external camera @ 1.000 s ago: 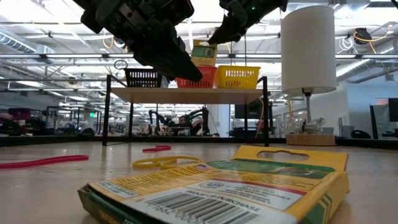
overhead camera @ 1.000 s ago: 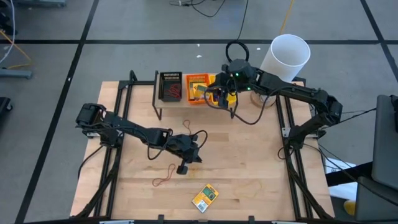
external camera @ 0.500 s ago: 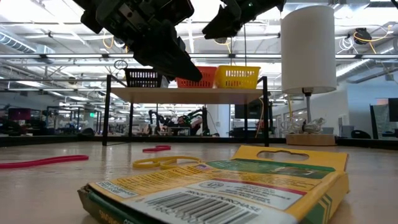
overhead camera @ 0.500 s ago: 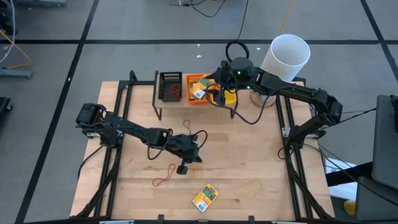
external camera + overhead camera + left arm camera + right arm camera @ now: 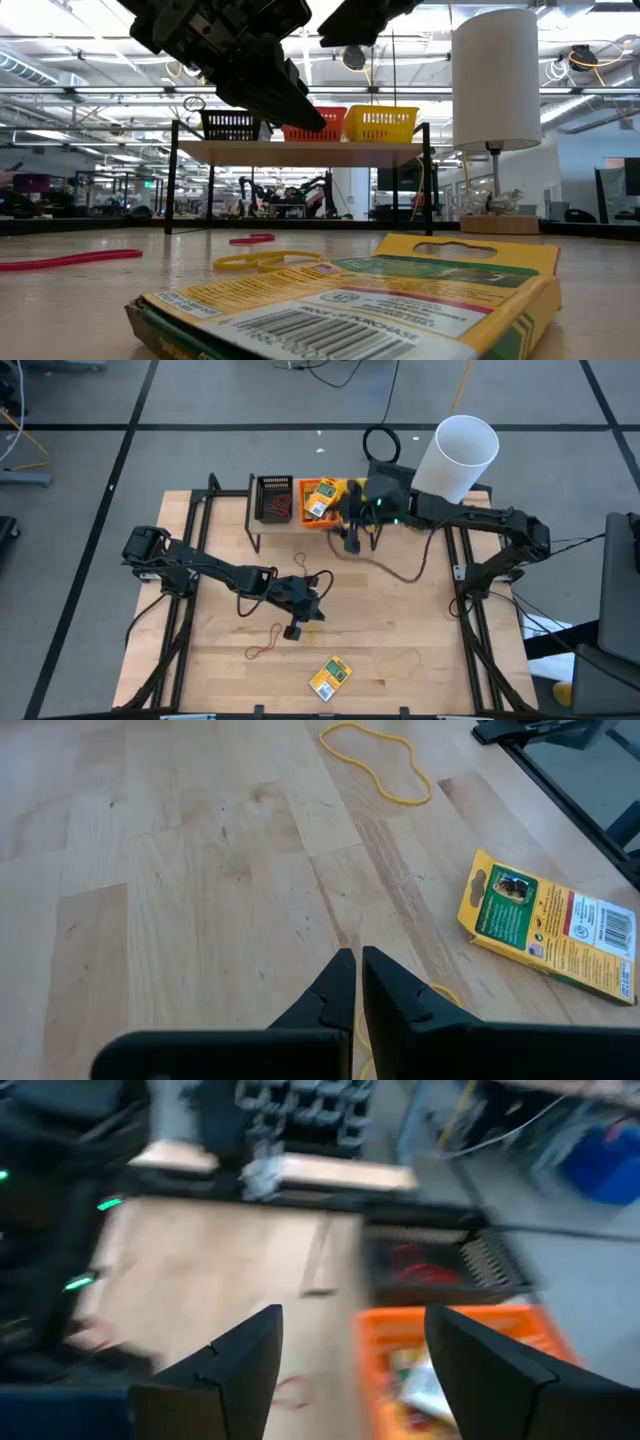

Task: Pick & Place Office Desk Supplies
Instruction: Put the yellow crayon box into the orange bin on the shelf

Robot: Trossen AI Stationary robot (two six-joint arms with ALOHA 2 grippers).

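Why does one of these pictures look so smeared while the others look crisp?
Right wrist view: motion-blurred, so the orange bin and the table are streaky. Left wrist view: sharp, wood grain and yellow pack clear. Low view: the nearest pack looms huge.

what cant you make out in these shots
- Black bin, high view: red things lie inside, too small to tell apart.
- Orange bin, right wrist view: motion blur smears the contents; a pack shows only in the high view.
- Yellow bin, high view: the right arm covers most of it.
- Yellow pack, low view: cut off by the bottom edge, and it blocks the table behind it.
- Left gripper, left wrist view: a yellow loop beside it is partly hidden.
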